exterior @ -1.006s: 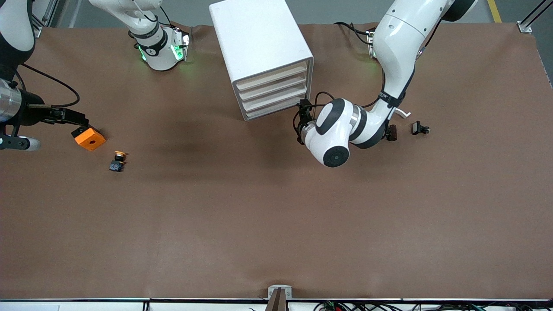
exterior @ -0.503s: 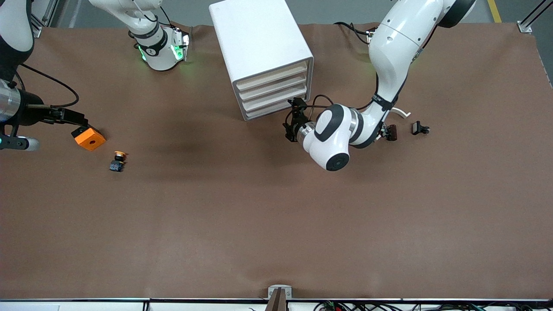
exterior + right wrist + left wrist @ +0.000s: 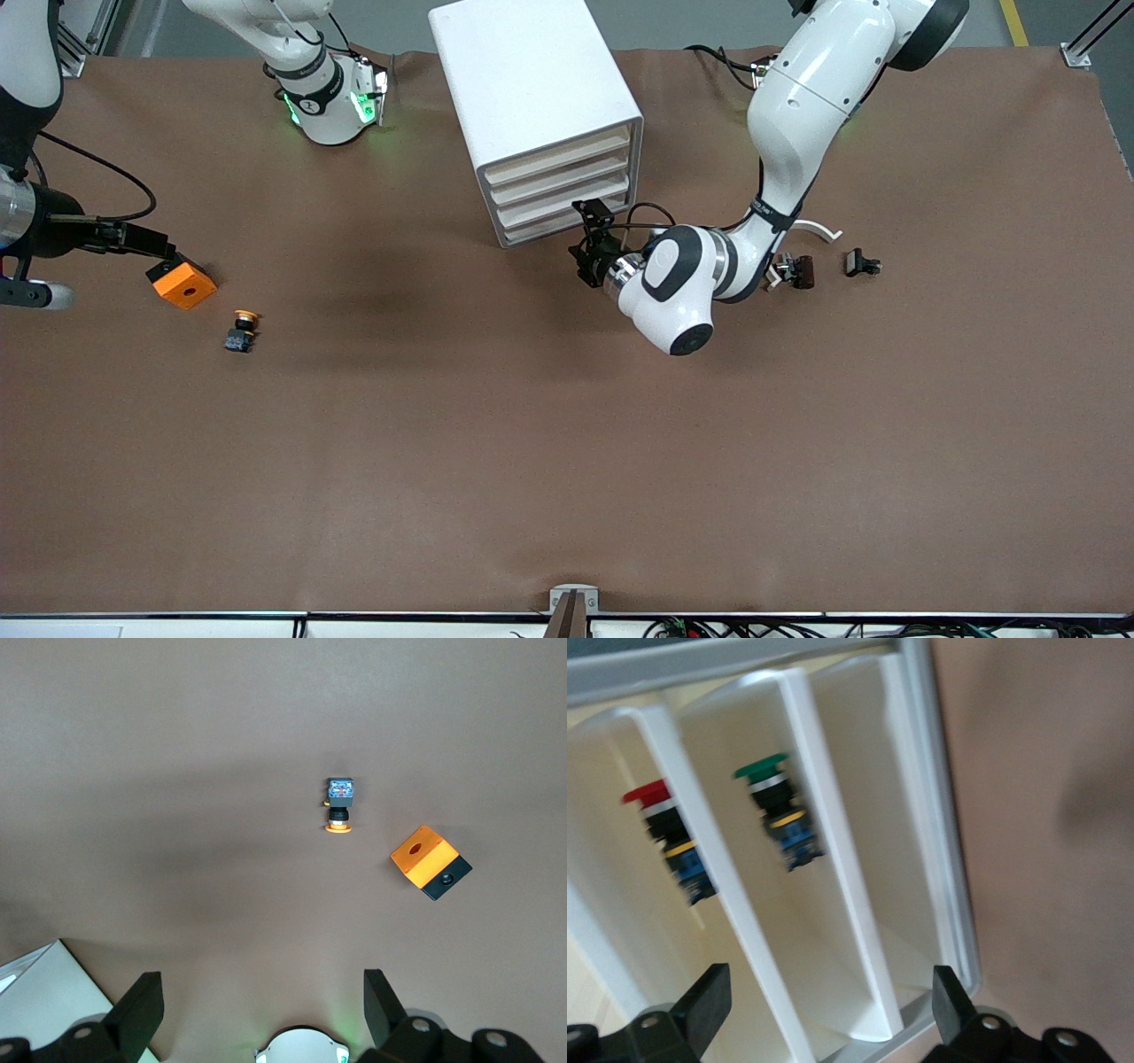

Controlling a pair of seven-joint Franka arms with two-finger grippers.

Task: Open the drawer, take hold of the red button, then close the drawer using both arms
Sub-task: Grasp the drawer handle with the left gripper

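The white cabinet (image 3: 523, 71) stands near the arms' bases, and its four pale-fronted drawers (image 3: 558, 190) all look pushed in. My left gripper (image 3: 588, 246) is open and empty, low in front of the bottom drawers. In the left wrist view the left gripper (image 3: 828, 1010) faces the drawers' fronts. A picture of a red-capped button (image 3: 656, 828) is on the front of one drawer and one of a green-capped button (image 3: 775, 806) on the drawer beside it. My right gripper (image 3: 151, 239) is open and empty, up over the table at the right arm's end, as the right wrist view (image 3: 261, 1014) shows.
An orange cube (image 3: 184, 285) with a hole and a yellow-capped button (image 3: 241, 330) lie on the table at the right arm's end; both show in the right wrist view, the cube (image 3: 431, 861) and the button (image 3: 339, 804). Small dark parts (image 3: 862, 263) lie near the left arm.
My left gripper has moved along the cabinet's front toward the right arm's end, closer to the bottom drawers. The right arm has hardly moved.
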